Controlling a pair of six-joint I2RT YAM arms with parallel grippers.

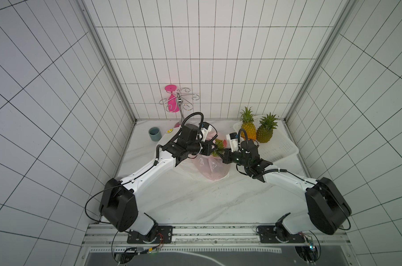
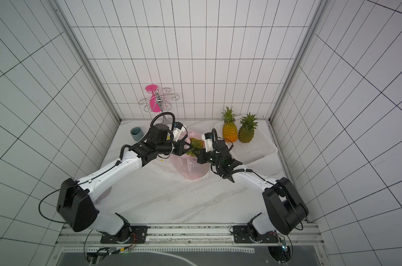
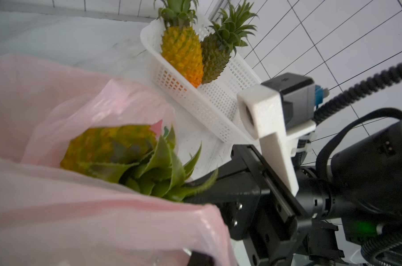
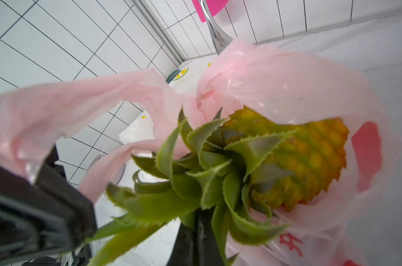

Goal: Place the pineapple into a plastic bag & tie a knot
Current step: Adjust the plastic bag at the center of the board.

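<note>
White tiled walls with dark grid lines close in a white marble-patterned tabletop (image 1: pixel 195 202), and both arms reach toward its middle, where they meet nose to nose.

Between them is a pink translucent plastic bag (image 1: pixel 212 169), seen in both top views (image 2: pixel 190 170). The yellow-green pineapple with a spiky green crown (image 4: pixel 299 161) lies with its body inside the mouth of the bag, while the crown pokes out of the opening (image 1: pixel 218 147). In the left wrist view the fruit shows through the pink film (image 3: pixel 112 147).

The right gripper (image 4: pixel 199 216) is clamped on the crown leaves, its dark fingers (image 4: pixel 195 241) pressed together among them. In a top view it sits at the right of the crown (image 1: pixel 223 153).

The left gripper (image 1: pixel 209 149) is closed on the bag's film. The right wrist view shows a pink strip of the bag running into its black jaws (image 4: pixel 45 175).

At the far right stands a white perforated plastic basket (image 1: pixel 280 147). It holds a yellow pineapple (image 1: pixel 248 129) and, touching it on the right, a greener pineapple (image 1: pixel 265 132), both upright.

At the far left is a small grey-blue cup (image 1: pixel 154 134). Behind the left arm rises a chrome wire rack (image 1: pixel 180 101) with a bright pink goblet (image 1: pixel 171 103) hanging upside down from it.
</note>
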